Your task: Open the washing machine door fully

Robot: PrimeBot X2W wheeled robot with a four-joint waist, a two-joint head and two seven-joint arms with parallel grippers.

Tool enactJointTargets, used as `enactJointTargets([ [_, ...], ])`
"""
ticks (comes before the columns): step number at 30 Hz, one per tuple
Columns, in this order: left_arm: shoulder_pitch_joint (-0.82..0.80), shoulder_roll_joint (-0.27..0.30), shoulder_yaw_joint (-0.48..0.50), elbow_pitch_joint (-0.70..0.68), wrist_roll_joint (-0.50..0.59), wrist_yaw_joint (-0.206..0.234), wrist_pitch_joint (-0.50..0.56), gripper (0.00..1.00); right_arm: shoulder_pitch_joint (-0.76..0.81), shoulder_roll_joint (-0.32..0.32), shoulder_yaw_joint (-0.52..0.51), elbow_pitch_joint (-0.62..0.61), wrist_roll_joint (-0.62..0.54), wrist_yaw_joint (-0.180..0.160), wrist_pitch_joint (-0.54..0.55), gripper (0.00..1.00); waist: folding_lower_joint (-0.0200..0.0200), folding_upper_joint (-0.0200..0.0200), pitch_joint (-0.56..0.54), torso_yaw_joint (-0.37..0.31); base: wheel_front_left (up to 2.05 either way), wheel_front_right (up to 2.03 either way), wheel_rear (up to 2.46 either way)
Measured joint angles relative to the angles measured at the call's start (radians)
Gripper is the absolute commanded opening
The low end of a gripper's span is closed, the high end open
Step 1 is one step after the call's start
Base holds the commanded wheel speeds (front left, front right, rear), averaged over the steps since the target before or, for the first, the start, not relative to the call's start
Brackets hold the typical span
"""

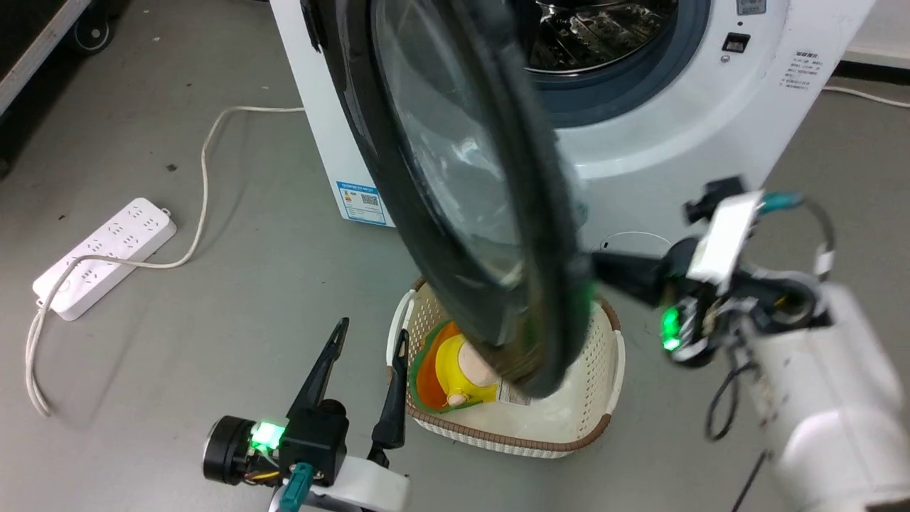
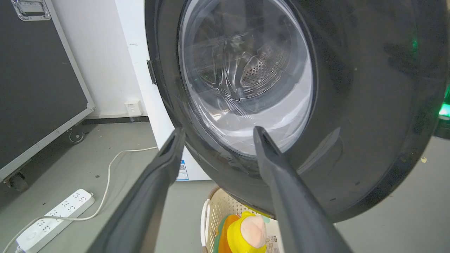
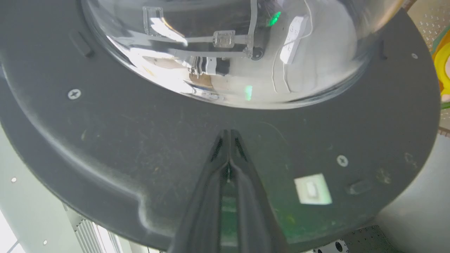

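Observation:
The washing machine [image 1: 675, 128] [image 2: 140, 91] stands at the top of the head view with its steel drum exposed. The washing machine door [image 1: 530, 149] [image 2: 369, 105] [image 3: 123, 140] is swung out and hangs above a basket. My right gripper [image 1: 593, 264] [image 3: 228, 133] is shut, and its tips rest against the door's dark inner face just below the glass bowl [image 3: 228, 52]. My left gripper [image 1: 373, 331] [image 2: 218, 130] is open with nothing between its fingers. It is low on the door's outer side, pointing at the glass, a little apart from the door.
A cream perforated basket [image 1: 604, 384] [image 2: 211, 211] with a yellow and orange toy [image 1: 455, 373] sits on the floor under the door. A white power strip [image 1: 106, 256] [image 2: 52, 221] and its cable lie to the left. A black wheeled case [image 2: 35, 88] stands further left.

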Motion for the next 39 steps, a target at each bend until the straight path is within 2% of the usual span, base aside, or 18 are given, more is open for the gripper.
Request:
enactJointTargets([
  [3,0.004,0.0,-0.001,0.008,-0.001,-0.005,0.0,1.0,0.074,0.0,0.168,-0.081,0.125,0.0,-0.07,0.0,0.0,0.0,-0.002,0.003,0.0,0.0,0.0],
  [6,0.008,-0.001,0.0,0.013,-0.006,-0.009,0.0,1.0,0.125,0.005,0.291,-0.142,0.172,0.0,-0.156,0.0,0.0001,0.0,-0.005,0.004,0.0,0.0,0.0],
  [8,0.011,-0.001,0.005,0.013,-0.01,-0.009,0.0,1.0,0.139,0.01,0.325,-0.154,0.188,0.0,-0.204,0.0,0.0001,0.0,-0.009,0.004,0.0,0.0,0.0],
  [11,0.013,-0.001,0.016,0.013,-0.017,-0.009,0.0,1.0,0.147,0.009,0.322,-0.154,0.186,0.0,-0.28,0.0,0.0001,0.0,-0.02,0.001,0.0,0.0,0.0],
  [13,0.016,0.0,0.027,0.012,-0.018,-0.01,0.0,1.0,0.147,-0.003,0.309,-0.161,0.155,0.0,-0.348,1.0,0.0001,0.0,-0.031,-0.003,0.0,0.0,0.0],
  [16,0.021,0.0,0.045,0.011,-0.026,-0.012,0.0,1.0,0.152,-0.06,0.295,-0.224,0.061,0.0,-0.472,1.0,0.0001,0.0,-0.049,-0.014,0.0,0.0,0.0],
  [19,0.032,0.0,0.067,0.01,-0.043,-0.019,0.0,1.0,0.191,-0.144,0.294,-0.347,-0.088,0.0,-0.641,1.0,0.0001,0.0,-0.067,-0.032,0.0,0.0,0.0],
  [23,0.037,0.0,0.096,0.013,-0.065,-0.031,0.0,1.0,0.294,-0.246,0.308,-0.506,-0.308,0.0,-0.882,1.0,0.0001,0.0,-0.091,-0.062,0.0,0.0,0.0],
  [25,0.038,0.0,0.114,0.016,-0.077,-0.04,0.0,1.0,0.349,-0.308,0.334,-0.567,-0.461,0.0,-1.009,1.0,0.0,0.0,-0.105,-0.077,0.0,0.0,0.0],
  [28,0.053,0.0,0.143,0.017,-0.088,-0.05,0.0,1.0,0.435,-0.351,0.325,-0.602,-0.654,0.0,-1.167,1.0,0.0,0.0,-0.122,-0.101,0.0,0.0,0.0],
  [31,0.07,0.0,0.165,0.017,-0.088,-0.058,0.0,1.0,0.54,-0.336,0.267,-0.621,-0.808,0.0,-1.244,1.0,0.0,0.0,-0.137,-0.124,0.0,0.0,0.0],
  [33,0.078,0.0,0.172,0.017,-0.089,-0.067,0.0,1.0,0.612,-0.295,0.193,-0.648,-0.914,0.0,-1.267,1.0,0.0,0.0,-0.145,-0.136,0.0,0.0,0.0],
  [36,0.086,-0.001,0.179,0.022,-0.101,-0.084,0.0,1.0,0.723,-0.204,0.102,-0.722,-1.075,0.0,-1.278,1.0,0.0,0.0,-0.154,-0.147,0.0,0.0,0.0],
  [37,0.097,-0.001,0.182,0.043,-0.111,-0.094,0.0,1.0,0.794,-0.132,0.062,-0.768,-1.162,0.0,-1.282,1.0,0.0,0.0,-0.156,-0.153,0.0,0.0,0.0],
  [39,0.105,-0.001,0.187,0.067,-0.123,-0.101,0.0,1.0,0.849,-0.076,0.046,-0.8,-1.223,0.0,-1.282,1.0,0.0,0.0,-0.158,-0.159,0.0,0.0,0.0],
])
